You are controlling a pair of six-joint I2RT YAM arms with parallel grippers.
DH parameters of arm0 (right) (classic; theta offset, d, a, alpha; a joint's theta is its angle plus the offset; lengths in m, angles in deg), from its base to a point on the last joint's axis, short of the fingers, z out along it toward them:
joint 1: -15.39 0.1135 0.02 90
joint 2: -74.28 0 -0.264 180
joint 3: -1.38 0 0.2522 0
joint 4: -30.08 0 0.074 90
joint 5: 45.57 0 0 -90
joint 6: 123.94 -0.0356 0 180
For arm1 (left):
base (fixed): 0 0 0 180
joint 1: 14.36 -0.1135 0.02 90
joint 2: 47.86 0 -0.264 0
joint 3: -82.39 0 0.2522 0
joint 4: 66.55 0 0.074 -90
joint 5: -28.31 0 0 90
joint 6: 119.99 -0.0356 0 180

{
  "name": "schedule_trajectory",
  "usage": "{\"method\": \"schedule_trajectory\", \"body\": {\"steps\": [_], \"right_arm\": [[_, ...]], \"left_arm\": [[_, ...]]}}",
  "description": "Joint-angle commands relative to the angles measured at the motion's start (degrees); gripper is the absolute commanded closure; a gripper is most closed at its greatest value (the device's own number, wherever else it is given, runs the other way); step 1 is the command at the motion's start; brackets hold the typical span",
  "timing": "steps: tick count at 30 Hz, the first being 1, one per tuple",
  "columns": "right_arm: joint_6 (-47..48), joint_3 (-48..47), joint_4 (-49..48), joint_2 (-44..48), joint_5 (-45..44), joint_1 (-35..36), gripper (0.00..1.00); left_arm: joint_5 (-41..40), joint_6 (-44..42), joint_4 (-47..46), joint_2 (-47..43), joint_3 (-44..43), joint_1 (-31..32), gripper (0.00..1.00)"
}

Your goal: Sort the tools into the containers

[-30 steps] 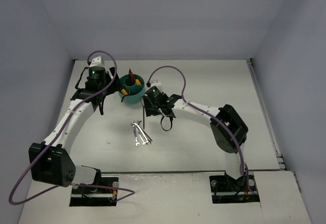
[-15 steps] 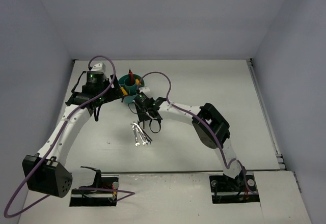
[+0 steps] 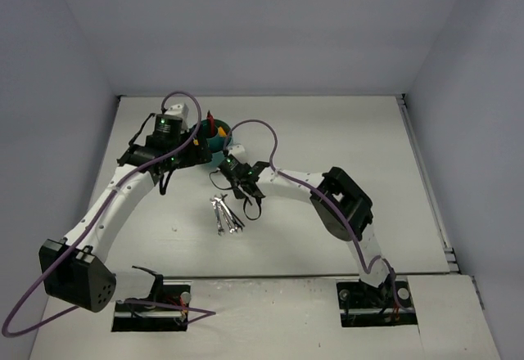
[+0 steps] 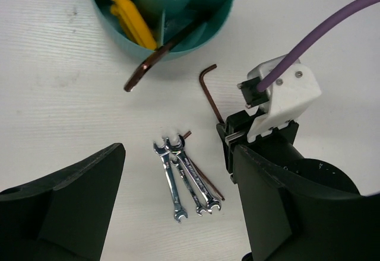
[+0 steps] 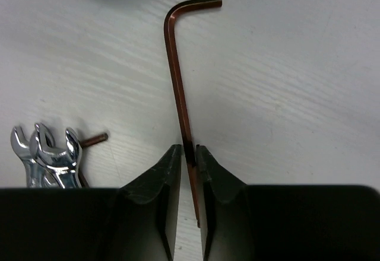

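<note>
Table [image 3: 327, 131]: white; all the tools and the container are borne on it.
Left arm [image 3: 123, 192]: is stretched over the container, so that most of it is hidden in the top view.
Organiser [image 4: 205, 32]: teal, round and divided into compartments; it is seen ahead of the left gripper, beyond its fingertips.
Left gripper [image 4: 177, 160]: the jaws are spread wide and nothing is held between them.
Right gripper [image 5: 187, 154]: the jaws are closed on the straight shaft of a hex key; its wrist is seen just beside the left gripper's right finger.
Purple cable [image 4: 332, 29]: is looped from the right wrist across the upper right corner of the left wrist view.
Yellow screwdriver [image 4: 132, 21]: is laid in an outer compartment, ahead and left of the left gripper.
Red-handled tool [image 3: 210, 121]: is stood upright in the organiser.
Wrenches [image 4: 184, 178]: three, silver, overlapping on the table; they are seen under the gap of the left gripper and just left of the right gripper's fingers.
Held hex key [image 5: 178, 77]: is pointed straight ahead of the right gripper, its short end bent to the right; whether it is lifted cannot be told.
Second hex key [image 5: 95, 138]: is partly covered by the wrenches.
Third hex key [image 4: 154, 59]: is leant over the organiser's near rim.
</note>
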Motion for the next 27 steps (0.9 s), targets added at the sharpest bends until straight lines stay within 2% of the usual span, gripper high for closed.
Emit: {"method": "schedule_trajectory", "body": {"steps": [1,4,10,15,23,27], "right_arm": [[5.74,6.74,4.44,5.65,3.73,-0.87,0.91],[7.6,10.71,2.27,8.76,8.69,-1.6,1.0],[14.39,16.2,-0.81,16.68,9.79,-1.88,1.0],[18.51,19.87,-4.35,26.08,11.38,-2.73,1.0],[22.82,21.11,-6.34,36.68,13.28,-3.32,1.0],[22.99,21.19,-7.28,39.73,16.03,-3.41,1.0]], "left_arm": [[0.89,-1.19,-1.0,1.0,-4.72,2.95,0.29],[2.03,-0.88,-1.09,2.41,-5.85,4.22,0.29],[5.85,-0.43,-1.1,4.53,-7.92,4.72,0.29],[13.63,-0.34,-1.18,6.78,-10.65,4.81,0.29],[24.69,2.75,-1.23,11.34,-15.01,4.84,0.29],[27.39,3.35,-1.43,13.0,-16.57,4.89,0.29]]}}
